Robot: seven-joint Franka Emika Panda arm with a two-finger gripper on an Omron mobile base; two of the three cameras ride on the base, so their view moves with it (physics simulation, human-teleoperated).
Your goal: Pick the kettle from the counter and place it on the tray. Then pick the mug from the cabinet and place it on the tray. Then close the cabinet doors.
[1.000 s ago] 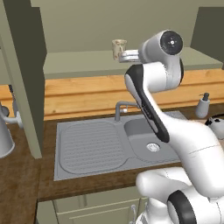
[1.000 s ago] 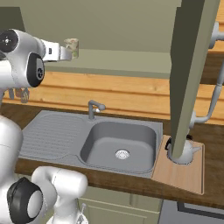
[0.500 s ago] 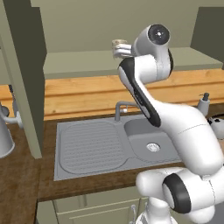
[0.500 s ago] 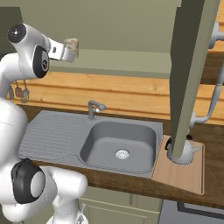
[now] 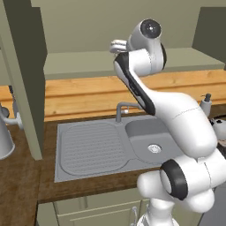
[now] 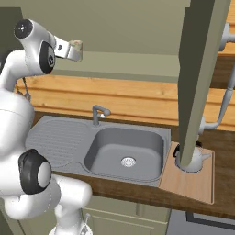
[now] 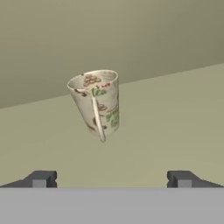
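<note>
Ahead of your end effector [image 7: 111,179], fingers spread wide and empty: the mug [image 7: 96,103] on the cabinet shelf [image 7: 175,127], closer than a second ago; the grasp comes next.

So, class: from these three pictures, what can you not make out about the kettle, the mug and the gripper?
- Kettle, right base view: partly hidden behind the open cabinet door; both sides of its body, its spout and parts of its handle show on the tray.
- Mug, left base view: largely covered by the arm.
- Gripper, hand view: only the fingertips rise above the bottom; they stand wide apart, short of the mug.
</note>
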